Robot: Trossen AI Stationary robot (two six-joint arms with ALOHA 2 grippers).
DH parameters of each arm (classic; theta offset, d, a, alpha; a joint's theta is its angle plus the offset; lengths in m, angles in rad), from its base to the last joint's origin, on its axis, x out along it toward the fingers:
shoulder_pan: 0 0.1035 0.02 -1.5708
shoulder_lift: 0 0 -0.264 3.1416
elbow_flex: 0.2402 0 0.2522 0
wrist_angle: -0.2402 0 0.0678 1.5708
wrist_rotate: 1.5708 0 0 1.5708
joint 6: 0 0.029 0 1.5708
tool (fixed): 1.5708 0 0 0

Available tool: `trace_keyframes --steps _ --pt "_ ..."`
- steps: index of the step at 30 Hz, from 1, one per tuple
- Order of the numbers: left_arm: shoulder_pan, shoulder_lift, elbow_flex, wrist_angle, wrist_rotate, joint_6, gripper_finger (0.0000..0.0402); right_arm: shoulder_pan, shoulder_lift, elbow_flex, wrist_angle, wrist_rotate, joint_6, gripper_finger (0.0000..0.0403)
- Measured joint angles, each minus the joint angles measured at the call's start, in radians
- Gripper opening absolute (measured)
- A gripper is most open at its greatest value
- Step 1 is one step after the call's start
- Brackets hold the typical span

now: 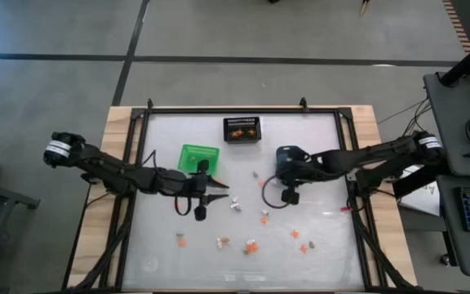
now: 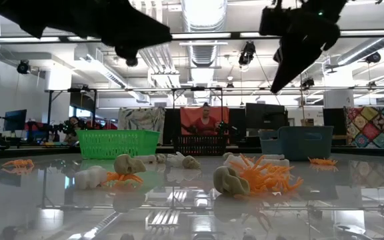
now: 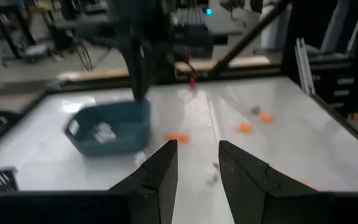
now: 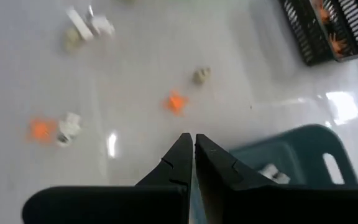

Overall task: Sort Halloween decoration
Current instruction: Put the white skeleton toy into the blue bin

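Left jaws [image 3: 194,163] hovering spread and empty beside green bin [image 1: 197,156]; right jaws [image 4: 193,155] pressed together above blue-grey bin [image 4: 303,155]. Halloween decoration [image 1: 251,245] lying scattered across near table [image 1: 317,147]. Risking: pinching two crowded trinkets together, missorting.
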Motion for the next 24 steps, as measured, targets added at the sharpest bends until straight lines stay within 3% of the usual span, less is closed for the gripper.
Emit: trace_keyframes --steps 6,14,24 --pt "0.000 -0.135 -0.003 -0.034 -0.033 0.041 0.0100 -0.049 0.168 0.177 -0.177 -0.025 -0.073 0.0012" --pt "0.003 -0.348 -0.004 -0.221 -0.106 0.055 0.0100 -0.057 0.388 0.393 -0.347 -0.048 -0.146 0.0012" --pt "0.003 -0.580 -0.019 -0.312 -0.107 0.076 0.0100 -0.057 0.554 0.488 -0.428 -0.047 -0.180 0.0012"
